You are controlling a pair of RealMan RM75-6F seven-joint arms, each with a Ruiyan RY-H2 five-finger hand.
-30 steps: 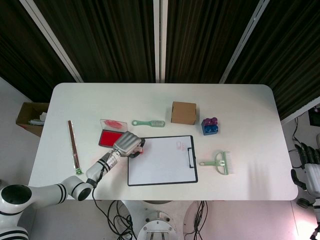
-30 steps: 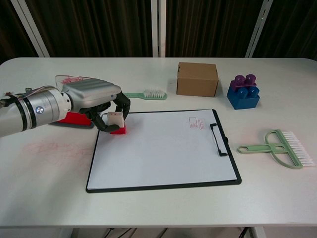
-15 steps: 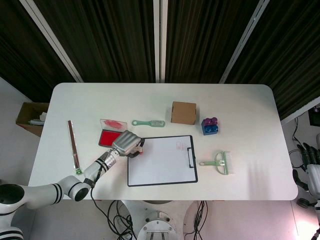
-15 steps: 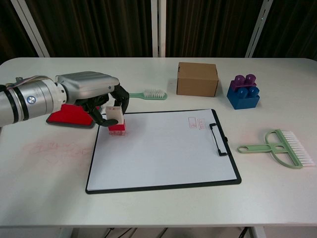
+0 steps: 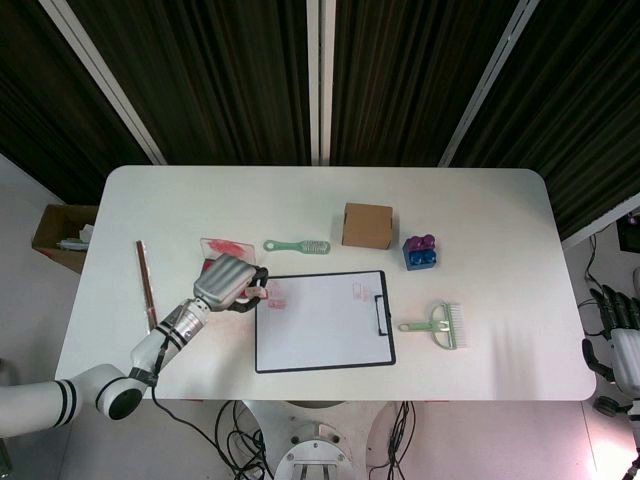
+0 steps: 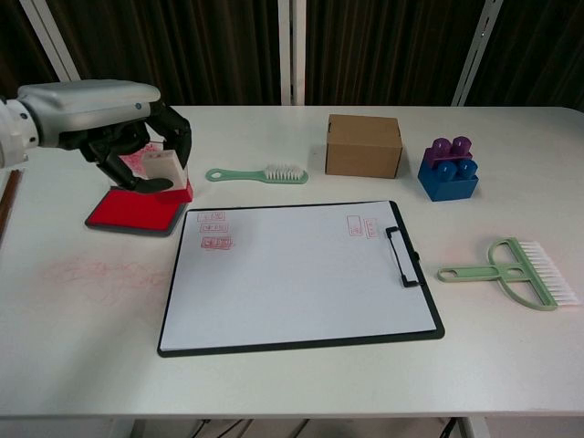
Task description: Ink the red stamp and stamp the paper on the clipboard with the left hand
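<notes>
My left hand (image 6: 109, 114) grips the stamp (image 6: 167, 173), a white block with a red base, and holds it up over the paper's left edge, right of the red ink pad (image 6: 128, 212). In the head view the left hand (image 5: 228, 283) hides most of the pad. The black clipboard (image 6: 301, 345) lies at the table's middle with white paper (image 6: 301, 274) on it. Fresh red stamp marks (image 6: 216, 230) sit at the paper's upper left corner. Older marks (image 6: 362, 226) lie near the clip (image 6: 403, 255). My right hand (image 5: 615, 335) hangs off the table's right side, fingers apart, holding nothing.
A green brush (image 6: 257, 173) lies just right of the stamp. Behind the clipboard stand a cardboard box (image 6: 363, 144) and blue-and-purple blocks (image 6: 447, 170). A green comb-like brush (image 6: 516, 272) lies right of the clipboard. A thin reddish stick (image 5: 146, 285) lies near the left edge.
My left hand lifted the stamp off the paper's upper left corner and carried it up and a little left. Red marks now show where it stood.
</notes>
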